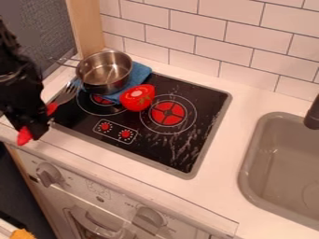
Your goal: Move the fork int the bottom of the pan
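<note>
Fork (pixel 64 95) with red handle, clasped in the black claw (pixel 36 125) at the stovetop's (pixel 209 99) nine o'clock, points its tines toward one o'clock, outside the metal pan's (pixel 107 87) eight-o'clock side.

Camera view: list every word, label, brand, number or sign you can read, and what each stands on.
No readable text.
Oven front: faint marks near the knobs, too small to read.
Cooktop: small white marks around the red dials, with no letters or numbers I can make out.
</note>
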`<state>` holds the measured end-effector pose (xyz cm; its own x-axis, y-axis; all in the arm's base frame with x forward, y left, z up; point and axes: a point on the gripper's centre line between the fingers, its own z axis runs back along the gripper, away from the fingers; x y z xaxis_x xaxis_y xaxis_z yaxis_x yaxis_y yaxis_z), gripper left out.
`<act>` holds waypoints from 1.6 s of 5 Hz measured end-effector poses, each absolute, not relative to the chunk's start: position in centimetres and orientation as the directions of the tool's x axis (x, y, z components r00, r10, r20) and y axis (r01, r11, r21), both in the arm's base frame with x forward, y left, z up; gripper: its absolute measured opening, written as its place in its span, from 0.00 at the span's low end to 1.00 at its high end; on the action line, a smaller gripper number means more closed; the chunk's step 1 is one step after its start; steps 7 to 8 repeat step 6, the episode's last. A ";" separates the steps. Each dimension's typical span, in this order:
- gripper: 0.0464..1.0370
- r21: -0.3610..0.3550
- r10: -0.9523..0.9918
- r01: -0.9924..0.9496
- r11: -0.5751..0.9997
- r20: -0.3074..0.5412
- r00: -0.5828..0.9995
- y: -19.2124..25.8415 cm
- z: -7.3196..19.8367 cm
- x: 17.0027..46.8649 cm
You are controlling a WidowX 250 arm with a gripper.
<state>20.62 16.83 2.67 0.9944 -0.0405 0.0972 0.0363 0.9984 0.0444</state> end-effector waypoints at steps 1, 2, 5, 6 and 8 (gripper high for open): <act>0.39 0.051 -0.041 0.036 0.998 0.104 0.994 16.9 2.7 20.7; 0.46 0.069 -0.036 0.029 0.997 0.101 0.994 17.1 2.7 20.7; 0.97 0.072 -0.119 0.112 0.991 0.089 0.989 14.6 3.7 23.6; 0.97 0.064 -0.138 0.132 0.989 0.096 0.986 13.3 4.1 24.7; 0.97 0.064 -0.138 0.132 0.989 0.096 0.986 13.3 4.1 24.7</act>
